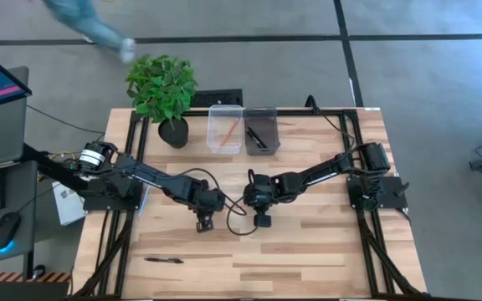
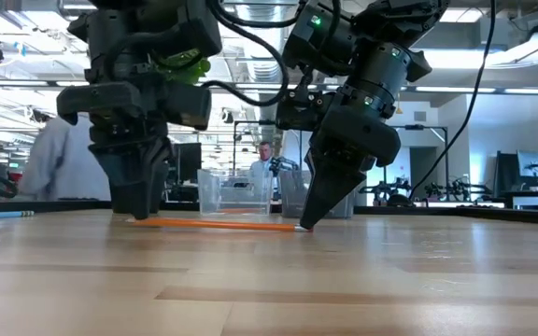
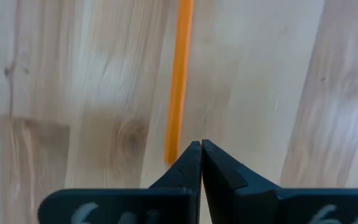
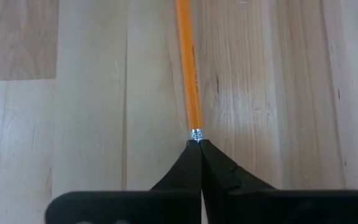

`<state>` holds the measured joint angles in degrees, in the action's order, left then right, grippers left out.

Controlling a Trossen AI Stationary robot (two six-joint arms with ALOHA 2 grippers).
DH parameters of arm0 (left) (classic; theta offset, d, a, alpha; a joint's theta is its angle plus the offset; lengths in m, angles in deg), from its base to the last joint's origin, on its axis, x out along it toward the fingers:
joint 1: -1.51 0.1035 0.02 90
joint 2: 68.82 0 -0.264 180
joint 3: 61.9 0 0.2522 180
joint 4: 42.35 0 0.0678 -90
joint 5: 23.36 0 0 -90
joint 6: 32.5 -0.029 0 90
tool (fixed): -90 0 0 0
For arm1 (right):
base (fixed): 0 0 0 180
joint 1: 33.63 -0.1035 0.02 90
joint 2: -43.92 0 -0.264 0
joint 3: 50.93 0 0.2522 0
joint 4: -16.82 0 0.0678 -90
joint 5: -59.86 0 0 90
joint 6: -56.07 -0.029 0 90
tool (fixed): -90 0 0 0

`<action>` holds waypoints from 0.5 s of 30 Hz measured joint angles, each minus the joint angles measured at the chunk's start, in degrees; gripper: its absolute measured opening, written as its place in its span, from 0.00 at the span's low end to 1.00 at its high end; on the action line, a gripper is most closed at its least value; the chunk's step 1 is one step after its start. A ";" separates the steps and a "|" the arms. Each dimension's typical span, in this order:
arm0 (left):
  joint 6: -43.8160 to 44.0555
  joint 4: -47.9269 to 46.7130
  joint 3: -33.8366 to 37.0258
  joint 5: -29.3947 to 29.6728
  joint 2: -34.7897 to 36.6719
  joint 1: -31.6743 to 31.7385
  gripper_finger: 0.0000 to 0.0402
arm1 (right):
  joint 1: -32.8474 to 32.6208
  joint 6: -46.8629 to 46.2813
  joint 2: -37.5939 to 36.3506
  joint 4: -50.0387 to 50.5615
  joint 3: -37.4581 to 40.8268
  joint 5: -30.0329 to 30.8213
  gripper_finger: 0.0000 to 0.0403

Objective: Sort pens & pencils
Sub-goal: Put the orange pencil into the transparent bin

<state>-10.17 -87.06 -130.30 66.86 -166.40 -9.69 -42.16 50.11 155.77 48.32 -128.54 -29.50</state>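
One orange pencil (image 2: 218,224) lies flat on the wooden table between my two grippers. My left gripper (image 1: 205,222) (image 3: 201,144) points down, shut, at the pencil's plain end (image 3: 171,155). My right gripper (image 1: 262,220) (image 4: 199,143) points down, shut, at the pencil's eraser end, where the silvery ferrule (image 4: 196,133) shows. A black pen (image 1: 164,260) lies alone near the table's near left corner. Another pencil (image 1: 228,130) lies in the clear left bin and a pen (image 1: 256,134) in the dark grey right one. My left gripper comes from above with its fingers shut. The pencil's plain end (image 3: 170,159) lies against the outer side of one fingertip (image 3: 185,163); whether they truly touch, I cannot tell. My right gripper comes from above, slanting, its shut fingertips (image 4: 194,149) meeting the pencil's eraser end right behind the ferrule (image 4: 196,134). The tips hide the eraser itself. The pencil runs straight away from the fingers, flat on the table.
A clear bin and a dark grey one stand side by side at the table's far edge, with a potted plant (image 1: 163,88) to their left. A cable (image 1: 237,209) loops between the two wrists. People move in the room behind (image 2: 54,163).
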 joint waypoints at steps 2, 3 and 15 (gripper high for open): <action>0.43 -0.84 0.00 0.04 0.00 0.00 0.00 | 0.00 0.02 0.00 0.00 0.02 0.00 0.02; 0.41 -1.08 0.00 0.05 0.00 0.00 0.00 | 0.00 0.02 0.00 0.00 0.02 -0.04 0.02; -2.16 -1.56 0.00 1.31 0.01 0.00 0.01 | 0.00 -0.02 0.00 0.04 0.02 -0.39 0.03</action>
<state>-12.33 -88.62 -130.30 68.17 -166.39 -9.69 -42.16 50.09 155.77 48.36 -128.52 -29.89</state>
